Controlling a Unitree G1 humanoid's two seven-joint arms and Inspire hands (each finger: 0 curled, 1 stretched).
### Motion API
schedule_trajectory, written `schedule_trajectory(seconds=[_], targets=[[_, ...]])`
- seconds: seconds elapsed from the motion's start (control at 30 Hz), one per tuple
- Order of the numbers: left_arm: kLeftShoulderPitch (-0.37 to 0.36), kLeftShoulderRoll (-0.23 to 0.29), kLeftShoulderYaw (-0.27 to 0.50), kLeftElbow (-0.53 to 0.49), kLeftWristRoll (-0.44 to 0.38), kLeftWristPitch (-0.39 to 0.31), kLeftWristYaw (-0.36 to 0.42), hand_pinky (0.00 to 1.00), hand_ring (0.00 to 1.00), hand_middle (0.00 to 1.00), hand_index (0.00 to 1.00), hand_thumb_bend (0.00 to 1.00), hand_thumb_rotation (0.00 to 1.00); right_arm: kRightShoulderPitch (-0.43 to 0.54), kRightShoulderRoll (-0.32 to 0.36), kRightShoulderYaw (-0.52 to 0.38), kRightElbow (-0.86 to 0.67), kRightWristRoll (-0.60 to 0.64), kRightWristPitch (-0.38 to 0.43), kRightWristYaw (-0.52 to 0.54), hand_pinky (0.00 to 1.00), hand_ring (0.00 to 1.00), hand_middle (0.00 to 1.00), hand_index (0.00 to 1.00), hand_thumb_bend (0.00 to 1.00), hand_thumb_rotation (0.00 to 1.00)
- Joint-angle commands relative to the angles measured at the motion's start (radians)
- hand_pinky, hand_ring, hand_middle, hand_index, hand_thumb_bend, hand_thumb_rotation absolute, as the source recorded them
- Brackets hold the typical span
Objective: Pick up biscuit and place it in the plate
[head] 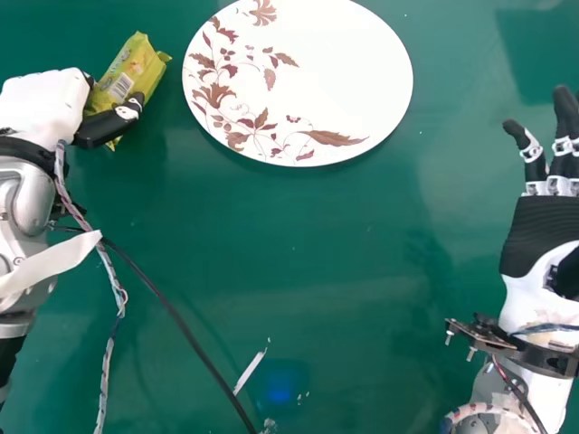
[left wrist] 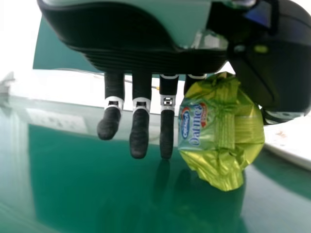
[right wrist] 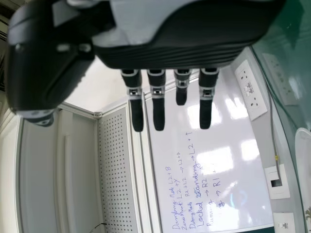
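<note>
Pinching the biscuit packet [head: 137, 65]: left hand [head: 50, 104] | grab looks sorted | floral-print plate [head: 312, 81] drop-off to go | right hand [head: 541, 237] just spread

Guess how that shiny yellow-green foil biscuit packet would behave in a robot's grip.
The shiny yellow-green biscuit packet is probably light, being small beside the left hand. Its creased, glossy wrapper would likely crinkle under pressure and might slip a little. Its uneven, crumpled shape seems unlikely to roll.

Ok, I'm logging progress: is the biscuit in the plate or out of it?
Out: the left hand pinches the biscuit left of the plate.
</note>
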Motion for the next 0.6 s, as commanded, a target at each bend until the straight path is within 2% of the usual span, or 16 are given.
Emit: schedule_trajectory(seconds=[0.0,0.37,0.57], targets=[[0.03,-0.005,0.014,-0.042,-0.023,-0.028,0.021,0.14,0.22,0.43,0.52,0.51,0.0,0.017,0.019,0.006,0.054,0.008,-0.007,-0.002,0.66,0.8,0.8,0.8,0.86,0.32],[0.067,-0.029,0.068,-0.158,-0.051,-0.061,0.103,0.14,0.21,0.43,0.52,0.51,0.0,0.019,0.016,0.006,0.048,-0.001,0.0,-0.005,0.65,0.8,0.8,0.79,0.88,0.31],[0.082,-0.053,0.101,-0.179,-0.074,-0.09,0.158,0.13,0.21,0.43,0.52,0.51,0.0,0.012,0.013,0.001,0.063,0.0,-0.008,0.001,0.66,0.78,0.79,0.79,0.89,0.25]])
